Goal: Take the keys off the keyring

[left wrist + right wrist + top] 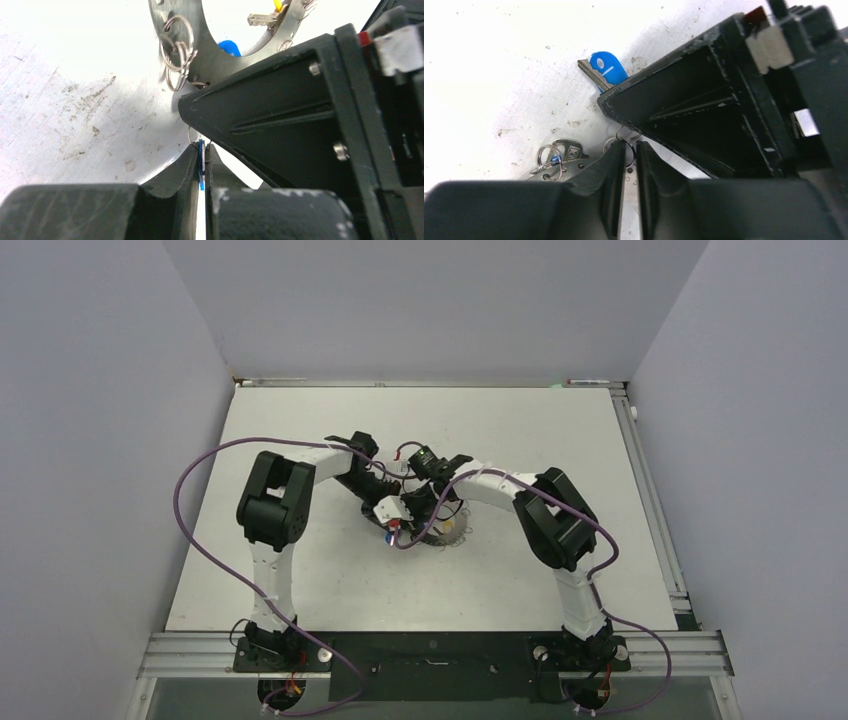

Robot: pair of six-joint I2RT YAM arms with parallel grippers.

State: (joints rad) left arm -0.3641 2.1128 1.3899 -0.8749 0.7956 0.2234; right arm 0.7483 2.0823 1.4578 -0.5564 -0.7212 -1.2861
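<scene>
The keyring point(202, 55) is a flat silver band with small holes, carrying small wire rings point(176, 48). It lies on the table at the centre of the top view point(447, 536). My left gripper point(201, 150) is shut on the thin edge of a blue key tag point(201, 172) hanging from a wire ring. My right gripper point(628, 149) is closing on a small wire ring, the keyring's band point(628, 175) beneath its fingers. A loose blue-tagged key point(605, 69) lies on the table. A silver key point(567, 149) hangs on the ring. Both grippers point(396, 530) point(428, 524) meet tip to tip.
The left wrist view shows another key point(262, 19), a yellow tag point(276, 4) and a blue tag point(229, 47) at the ring's far side. Each gripper's black body fills the right of the other's wrist view. Purple cables loop beside both arms.
</scene>
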